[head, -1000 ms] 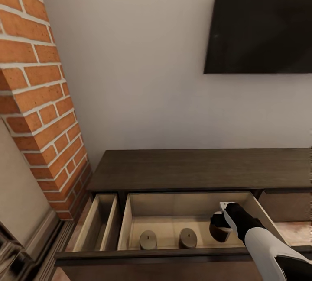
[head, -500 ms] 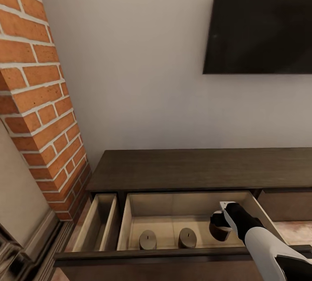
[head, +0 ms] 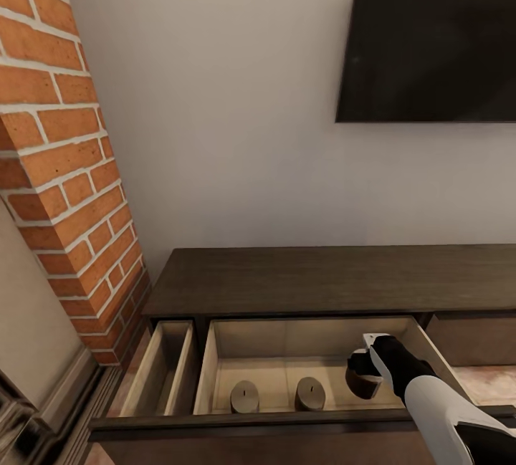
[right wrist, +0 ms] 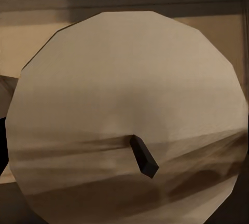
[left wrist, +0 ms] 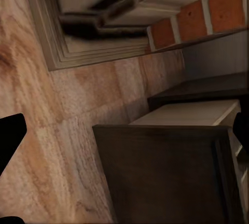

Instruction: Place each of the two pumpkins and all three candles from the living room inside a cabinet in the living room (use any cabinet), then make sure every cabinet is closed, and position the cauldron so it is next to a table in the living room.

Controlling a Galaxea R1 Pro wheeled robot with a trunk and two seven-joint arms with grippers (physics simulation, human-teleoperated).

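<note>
The right gripper (head: pixel 364 373) is reaching down into the open centre drawer of the cabinet (head: pixel 330 280) and is closed around 1 candle (right wrist: pixel 124 120), whose top and dark wick are facing the wrist camera. It is hanging low over the drawer floor, probably so the candle lands upright. 2 candles (head: pixel 244 396) are already standing in the same drawer. Whether the left gripper (left wrist: pixel 10 136) is open or closed cannot be told.

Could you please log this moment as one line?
right gripper: holding third candle in open drawer | two candles inside
</note>
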